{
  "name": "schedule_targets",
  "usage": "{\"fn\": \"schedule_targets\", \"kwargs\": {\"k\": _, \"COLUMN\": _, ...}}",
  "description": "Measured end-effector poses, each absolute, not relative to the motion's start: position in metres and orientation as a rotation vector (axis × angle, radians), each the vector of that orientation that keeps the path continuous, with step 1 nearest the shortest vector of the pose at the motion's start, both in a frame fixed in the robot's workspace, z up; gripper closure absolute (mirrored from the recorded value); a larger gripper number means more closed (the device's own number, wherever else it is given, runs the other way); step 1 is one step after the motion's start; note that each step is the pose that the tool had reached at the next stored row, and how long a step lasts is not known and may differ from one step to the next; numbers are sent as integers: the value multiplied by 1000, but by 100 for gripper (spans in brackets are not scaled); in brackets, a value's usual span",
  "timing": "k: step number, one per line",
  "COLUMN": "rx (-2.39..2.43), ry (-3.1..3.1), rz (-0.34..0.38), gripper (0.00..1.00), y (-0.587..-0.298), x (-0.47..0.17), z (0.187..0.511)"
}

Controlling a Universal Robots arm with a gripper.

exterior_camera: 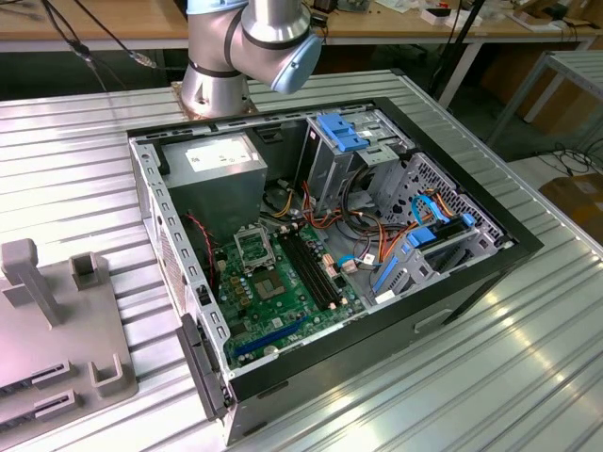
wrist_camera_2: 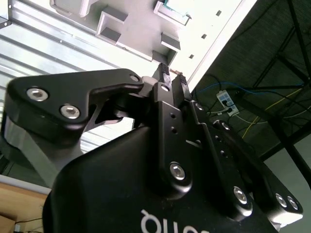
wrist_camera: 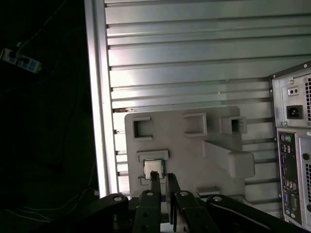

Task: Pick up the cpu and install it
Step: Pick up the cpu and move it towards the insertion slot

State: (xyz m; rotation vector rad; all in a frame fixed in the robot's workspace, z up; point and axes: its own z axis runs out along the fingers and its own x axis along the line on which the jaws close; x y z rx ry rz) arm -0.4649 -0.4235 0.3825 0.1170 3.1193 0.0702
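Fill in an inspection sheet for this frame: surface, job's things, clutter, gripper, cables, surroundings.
Surface: ribbed metal table, carrying an open computer case and a grey fixture plate.
Job's things: cpu lying flat in a recess of the plate; silver socket frame on the motherboard.
Clutter: nothing seen.
Gripper: gripper above the plate near the cpu, jaws close together, holding nothing.
Cables: coloured wires inside the case; power strip off the table.
Surroundings: wooden workbenches behind.

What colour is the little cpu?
The cpu is silver-grey, clearest in the first wrist view.
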Motion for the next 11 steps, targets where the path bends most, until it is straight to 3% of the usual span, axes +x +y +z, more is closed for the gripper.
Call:
{"fn": "schedule_targets", "kwargs": {"k": 1, "rx": 117, "ry": 3119, "rz": 70, "gripper": 76, "y": -423, "x": -465, "z": 383}}
{"fn": "schedule_targets", "kwargs": {"k": 4, "rx": 117, "ry": 3119, "rz": 70, "gripper": 75, "y": -423, "x": -465, "z": 383}}
{"fn": "schedule_targets", "kwargs": {"k": 6, "rx": 117, "ry": 3119, "rz": 70, "gripper": 63, "y": -423, "x": -465, "z": 383}}
{"fn": "schedule_targets", "kwargs": {"k": 11, "rx": 117, "ry": 3119, "rz": 70, "gripper": 63, "y": -423, "x": -465, "z": 383}}
